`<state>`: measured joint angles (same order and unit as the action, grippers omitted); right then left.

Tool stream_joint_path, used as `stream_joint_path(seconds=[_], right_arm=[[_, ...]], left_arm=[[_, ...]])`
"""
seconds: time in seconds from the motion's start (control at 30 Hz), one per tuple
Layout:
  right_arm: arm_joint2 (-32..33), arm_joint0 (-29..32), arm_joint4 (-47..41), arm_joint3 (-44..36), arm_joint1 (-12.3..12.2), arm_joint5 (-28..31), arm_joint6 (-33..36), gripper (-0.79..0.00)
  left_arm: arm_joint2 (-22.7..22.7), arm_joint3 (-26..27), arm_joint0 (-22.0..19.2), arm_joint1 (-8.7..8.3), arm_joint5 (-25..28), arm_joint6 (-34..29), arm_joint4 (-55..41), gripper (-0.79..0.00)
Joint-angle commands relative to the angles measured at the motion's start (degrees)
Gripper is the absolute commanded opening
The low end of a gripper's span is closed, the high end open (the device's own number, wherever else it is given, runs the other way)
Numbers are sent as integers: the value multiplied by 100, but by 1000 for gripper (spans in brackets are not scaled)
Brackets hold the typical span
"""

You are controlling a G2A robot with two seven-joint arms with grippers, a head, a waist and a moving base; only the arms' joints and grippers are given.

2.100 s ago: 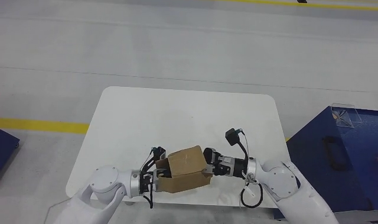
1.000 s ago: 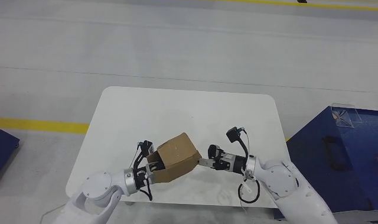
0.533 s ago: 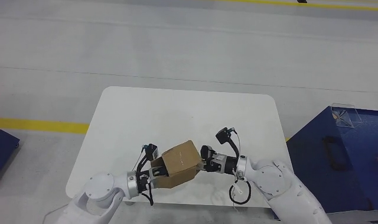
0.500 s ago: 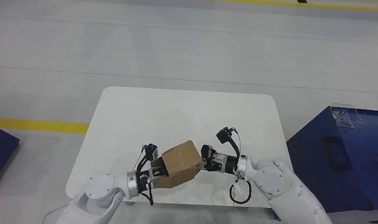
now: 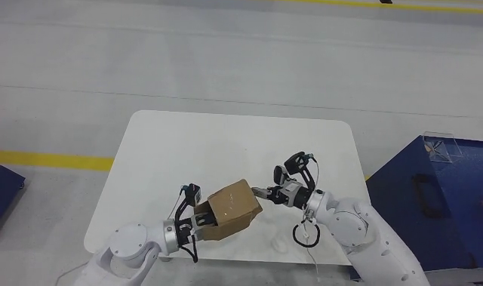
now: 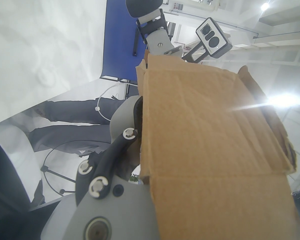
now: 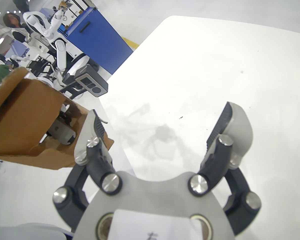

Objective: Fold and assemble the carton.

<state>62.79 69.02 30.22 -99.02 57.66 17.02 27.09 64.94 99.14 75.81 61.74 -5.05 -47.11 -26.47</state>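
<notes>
Top view: a white desk [image 5: 226, 143] stands on pale grey floor [image 5: 226, 44] with a yellow line [image 5: 53, 161], and a blue cabinet [image 5: 430, 203] stands to my right. The carton [image 5: 232, 203] is tilted over the desk's near part, grasped by my left pincer [image 5: 202, 219]. My right pincer [image 7: 162, 116] is released, spread wide just beside its open end.

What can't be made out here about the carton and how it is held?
- Left wrist view: the carton wall hides the far finger of the left gripper, so its full grip is unseen.
- Top view: the carton's upper panel covers its underside; what that side looks like is unclear.
- Right wrist view: one finger of the open right gripper overlaps a carton flap; I cannot tell whether they touch.
</notes>
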Motion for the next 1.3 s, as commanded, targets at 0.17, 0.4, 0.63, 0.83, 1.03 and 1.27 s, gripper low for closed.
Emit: stream_joint_path(seconds=[0.17,0.4,0.63,0.83,1.03,1.27], right_arm=[[-269,-19,294,-103,74,-138,-58,0],[-287,-6,374,-184,106,-159,-56,0],[-203,63,217,-240,112,-24,69,0],[-323,33,304,-230,154,-37,94,0],[-323,30,287,-237,180,-3,85,0],[39,127,-572,-143,148,281,322,0]], left_arm=[[-11,-58,-42,13,-100,120,-7,-785],[3,-105,-59,22,-104,153,-72,-785],[24,-120,-40,28,-91,177,-127,-785],[0,-120,-45,37,-99,135,-175,-785],[-9,-149,-57,46,-146,75,-297,-785],[14,-296,-128,61,-298,-221,-753,-785]])
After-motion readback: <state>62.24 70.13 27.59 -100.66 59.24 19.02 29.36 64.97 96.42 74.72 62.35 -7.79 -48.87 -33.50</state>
